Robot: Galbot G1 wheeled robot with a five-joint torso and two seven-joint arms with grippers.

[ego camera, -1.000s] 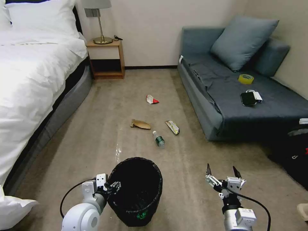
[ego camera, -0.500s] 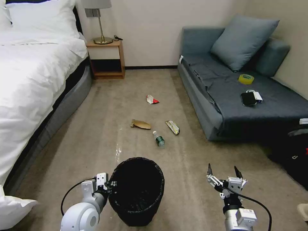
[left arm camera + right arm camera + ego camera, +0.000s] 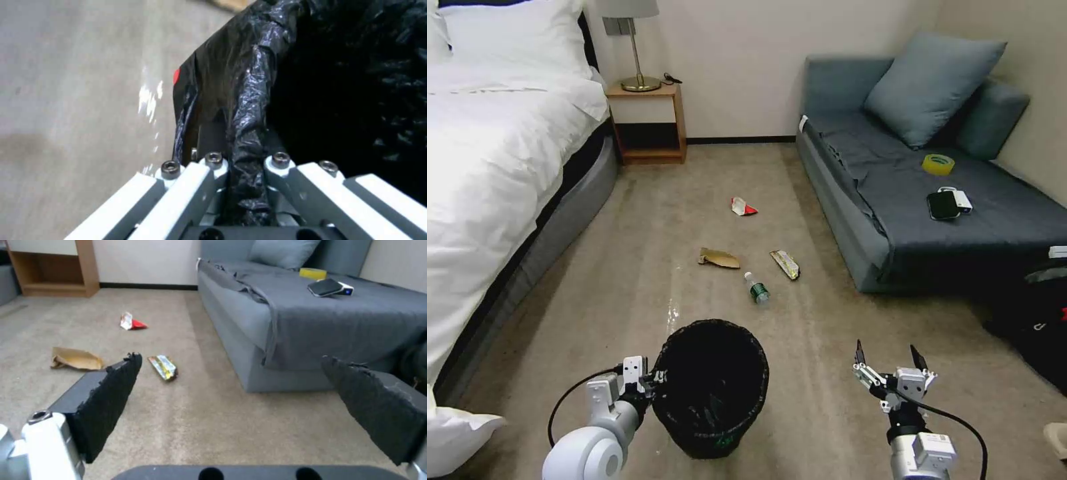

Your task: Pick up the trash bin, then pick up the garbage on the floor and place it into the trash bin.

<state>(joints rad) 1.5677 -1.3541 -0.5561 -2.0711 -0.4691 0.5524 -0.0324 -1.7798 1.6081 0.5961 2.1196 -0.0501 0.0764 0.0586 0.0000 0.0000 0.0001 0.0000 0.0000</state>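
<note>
Left gripper (image 3: pixel 650 385) clamped on trash bin (image 3: pixel 712 387) rim — right gripper (image 3: pixel 892 363) spread wide, empty, nearer the plastic bottle (image 3: pixel 757 289) — lying ahead and leftward, long axis pointing roughly away.

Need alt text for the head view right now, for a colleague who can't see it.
The left gripper is clamped on the rim of the black trash bin, while the open right gripper hovers beside it. Ahead on the carpet lie a bottle, yellow wrapper, cardboard scrap and red-and-white wrapper.
</note>
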